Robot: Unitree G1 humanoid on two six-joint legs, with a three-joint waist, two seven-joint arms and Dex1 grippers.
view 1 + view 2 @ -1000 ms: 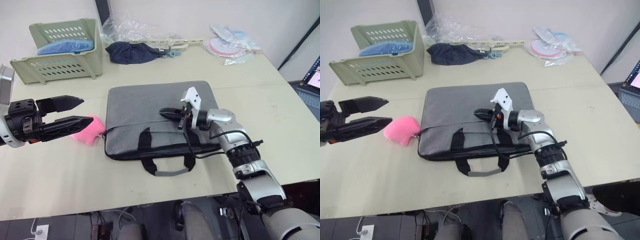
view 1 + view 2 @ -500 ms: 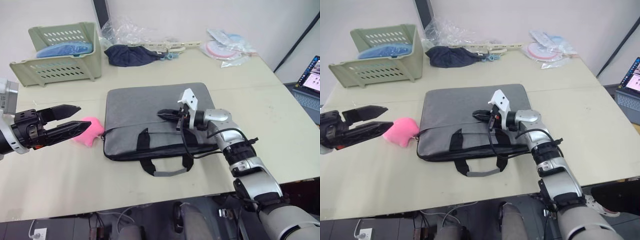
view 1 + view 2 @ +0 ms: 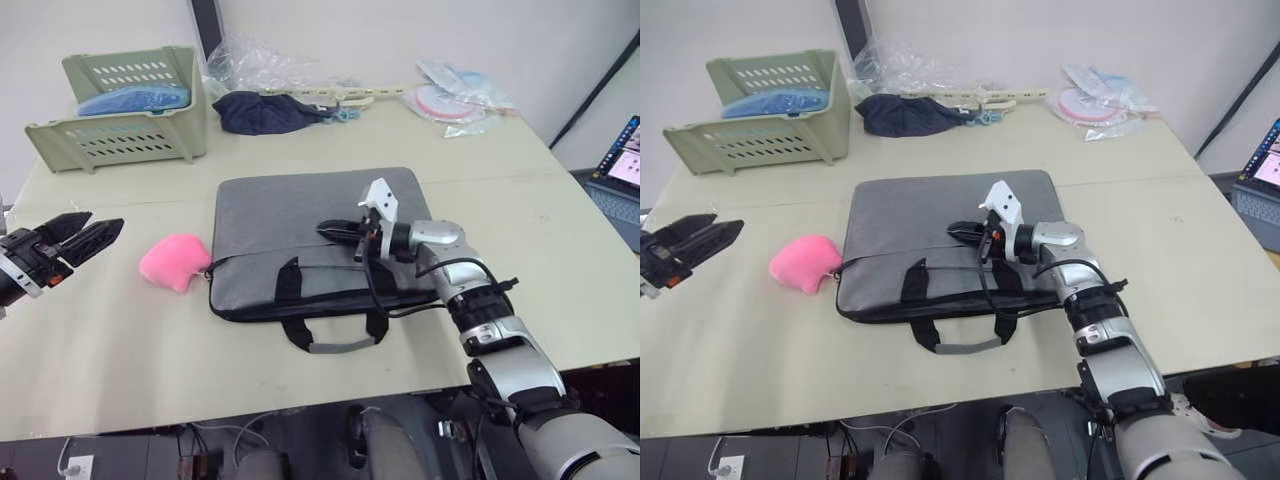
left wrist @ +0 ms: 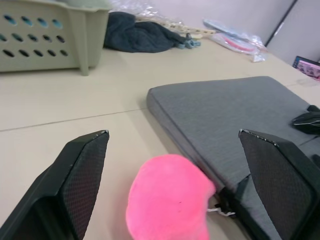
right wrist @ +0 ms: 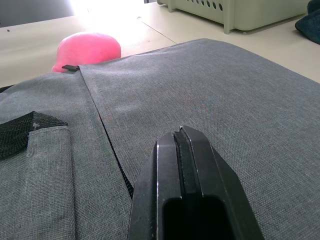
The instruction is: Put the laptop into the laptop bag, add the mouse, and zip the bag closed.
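The grey laptop bag point(image 3: 315, 240) lies flat in the middle of the table point(image 3: 120, 350), handles toward the robot, and from where I stand it looks closed up, the zip line running along its near edge. I see neither the laptop nor the mouse lying out on the table, so I would guess they are inside the bag, though I cannot see into it. The right gripper point(image 3: 328, 228) rests low over the top of the bag with its two black fingers pressed together; the wrist view shows them shut with nothing between them, pointing along the grey fabric beside the zip seam. The left gripper point(image 3: 85, 232) hangs out over the left side of the table, fingers spread wide, holding nothing, with the pink plush toy point(image 3: 175, 262) between it and the bag's left corner, just beside that corner. The toy appears to be tied by a small cord to the zip end there. My reading is that the zipping step is in hand or about finished. If any stretch of zip is open, the next move calls for one gripper to pin the bag while the other pinches the pull and draws it along the seam. At the back stand a green basket point(image 3: 125, 110), a dark cloth point(image 3: 265, 110) and some plastic wrapping point(image 3: 460, 95).
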